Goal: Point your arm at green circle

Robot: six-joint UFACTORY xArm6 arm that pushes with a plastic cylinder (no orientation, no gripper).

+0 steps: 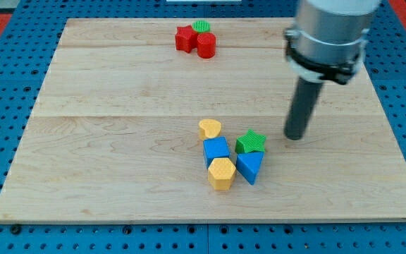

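Green circle (201, 27): your target sits at the view's top, far up and to the view's left of my tip, touching the two red blocks below it (only its upper part shows above them).
Red blocks: a red star-like block (184, 39) and a red cylinder (206, 45) stand just in front of the circle, on the side my tip would come from.
My tip (296, 136): it rests on the board at the view's right, well apart from the circle; you have no jaws here to open or close, only a bare rod that holds nothing.
Near cluster: a green star (250, 142) lies just to the view's left of my tip, with a blue triangle (249, 167) under it, a blue cube (216, 149), a yellow heart (209, 128) and a yellow hexagon (221, 173) further left.
Board (118, 141): open wood lies between my tip and the top group.
Risk one: if you steer left too early, I judge the rod clips the green star and scatters that cluster.
Risk two: if you come straight up at the circle, the red cylinder meets the tip first and shoves the circle off.
Risk three: you may mistake the green star for the target (same colour, much nearer).
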